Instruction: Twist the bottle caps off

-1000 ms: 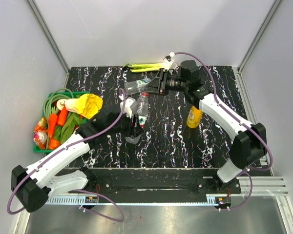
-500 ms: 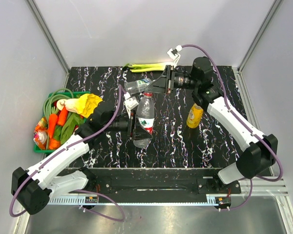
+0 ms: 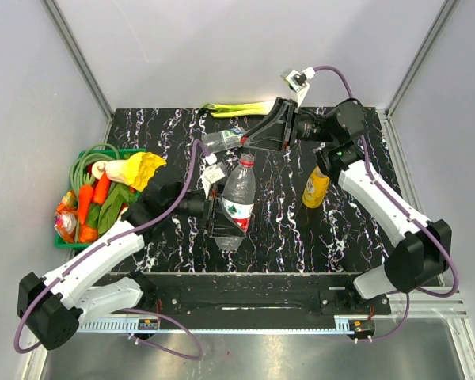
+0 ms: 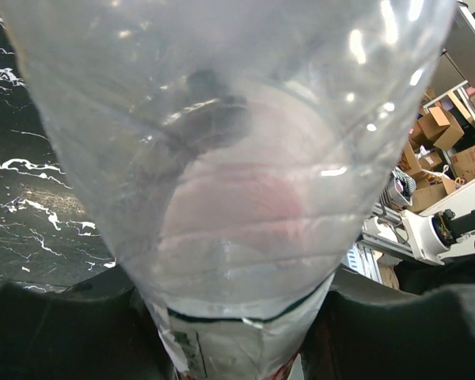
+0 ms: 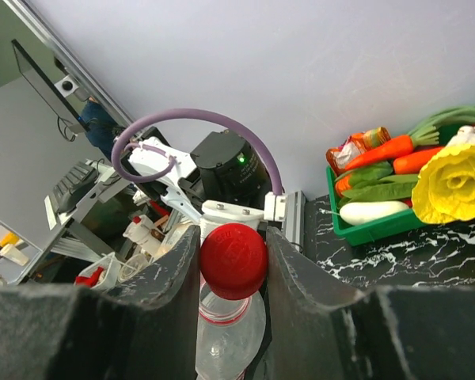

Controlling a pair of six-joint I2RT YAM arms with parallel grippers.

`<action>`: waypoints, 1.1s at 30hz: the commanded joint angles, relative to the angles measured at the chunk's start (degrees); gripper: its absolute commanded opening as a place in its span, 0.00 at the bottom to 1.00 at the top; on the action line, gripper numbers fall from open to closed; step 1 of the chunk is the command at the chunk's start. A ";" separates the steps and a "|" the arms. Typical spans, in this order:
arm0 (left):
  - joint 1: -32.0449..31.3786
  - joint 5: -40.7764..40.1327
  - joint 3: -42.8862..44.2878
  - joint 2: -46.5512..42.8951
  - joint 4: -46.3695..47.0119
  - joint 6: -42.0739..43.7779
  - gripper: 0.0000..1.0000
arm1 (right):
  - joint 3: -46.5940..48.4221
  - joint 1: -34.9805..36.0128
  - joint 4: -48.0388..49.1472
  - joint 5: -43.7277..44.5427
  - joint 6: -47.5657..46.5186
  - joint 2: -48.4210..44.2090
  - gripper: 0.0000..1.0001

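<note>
While the left gripper (image 3: pixel 220 207) clamps the red-labelled bottle (image 3: pixel 239 194) by its body, the bottle's long axis tilts away toward the right gripper (image 5: pixel 231 241), whose fingers pinch the red cap (image 5: pixel 233 263) held directly between them.

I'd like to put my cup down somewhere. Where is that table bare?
Bare marble lies at the near middle, between the held red-labelled bottle and the juice bottle, and at the far left corner, between the green basket and the leek. The far middle is crowded: a lying bottle, and the right gripper on the red cap.
</note>
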 commanded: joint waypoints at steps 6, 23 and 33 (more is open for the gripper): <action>0.01 0.84 -0.95 -0.55 2.88 0.78 0.19 | -0.57 -1.78 -0.31 2.59 -1.93 -3.03 0.00; 7.64 -14.02 -3.59 8.77 -0.99 1.31 0.15 | -9.09 -1.78 -23.90 14.99 -22.52 -13.76 0.00; 18.37 -18.67 3.08 7.73 -14.08 6.14 0.14 | -11.56 -1.78 -23.72 13.76 -22.70 -8.06 0.01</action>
